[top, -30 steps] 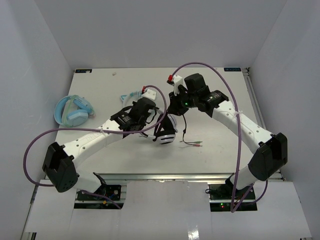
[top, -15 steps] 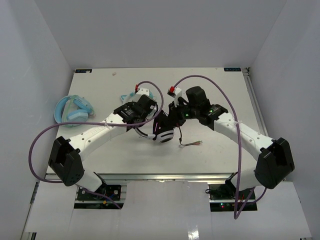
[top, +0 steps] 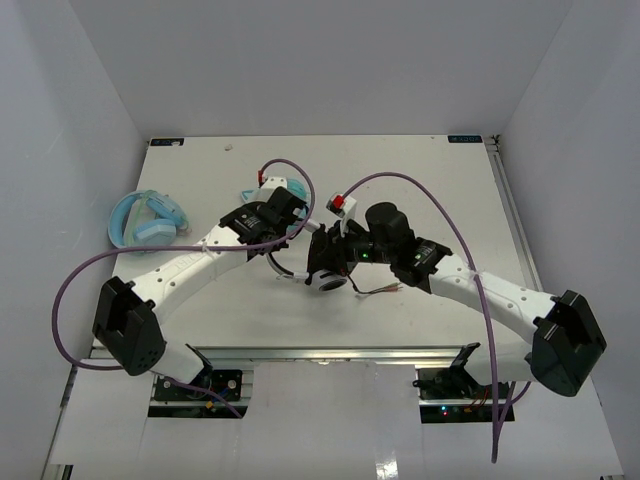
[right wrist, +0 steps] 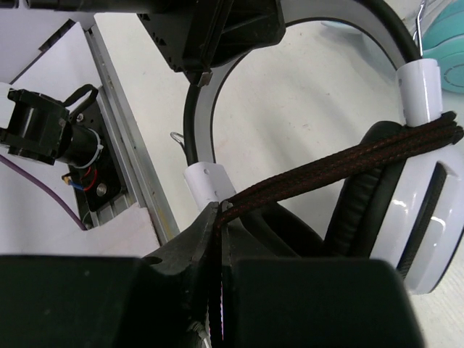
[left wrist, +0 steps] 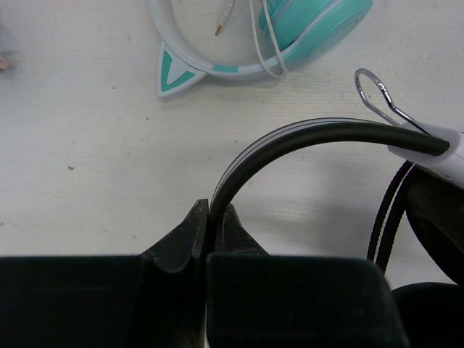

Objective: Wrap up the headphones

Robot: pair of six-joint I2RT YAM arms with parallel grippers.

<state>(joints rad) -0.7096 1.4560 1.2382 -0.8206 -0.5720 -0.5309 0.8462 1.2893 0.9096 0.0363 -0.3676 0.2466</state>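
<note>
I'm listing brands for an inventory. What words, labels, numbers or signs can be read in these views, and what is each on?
No text can be read in any view.
Too small to read: the left corner tag and the right corner tag, at the far edge of the table.
No brand or marking shows on the headphones or the teal cat-ear headphones.

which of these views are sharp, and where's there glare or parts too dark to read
Top external: even, soft light, faint shadows, all sharp, though the headphones look small. Left wrist: table and teal cat-ear headphones crisp; the left gripper is a dark, featureless mass. Right wrist: braided cable sharp, mild sheen on the white earcup, right gripper underexposed.
</note>
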